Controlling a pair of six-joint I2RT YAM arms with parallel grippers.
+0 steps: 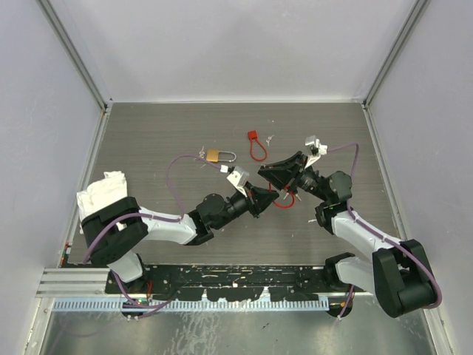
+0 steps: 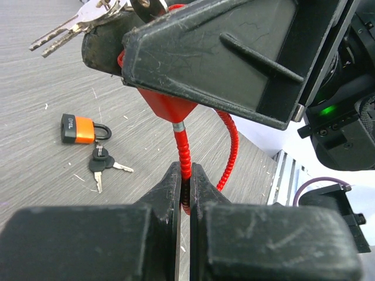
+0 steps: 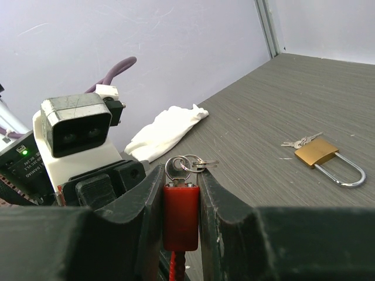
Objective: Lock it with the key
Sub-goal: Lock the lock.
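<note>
Pinching the red cable (image 2: 183,146) in my left hand (image 2: 186,173), fingers shut tight on it just below the silver ferrule (image 2: 179,124). My right hand (image 3: 180,182) is clamped on the red lock body (image 3: 180,218), and both are raised off the surface (image 3: 281,88), between the arms. The key (image 3: 174,170) sits in the top of that body, head up just above my right fingertips, with the spare keys (image 3: 204,163) hanging off its ring to one side. Can't tell if the ferrule is fully home in the body's tip (it looks to be at the mouth, not sure).

Step, as I judge it: seat the cable, then turn the key. To do it well:
- Right hand holds rigid.
- Left pushes straight along the cable's line into the tip, no sideways bend, since the ribbed cable will likely flex if pushed off-axis.
- Left then lets go and comes for the key head, flat faces between the fingers, not the loose spares.
- Twist about the key's own axis only. It's thin, and prying could bend it or drag the body out of my right grip.

Orange padlock (image 2: 79,129), its dark-headed keys (image 2: 101,164) and brass padlock (image 3: 319,153) lie on the surface, not involved.
</note>
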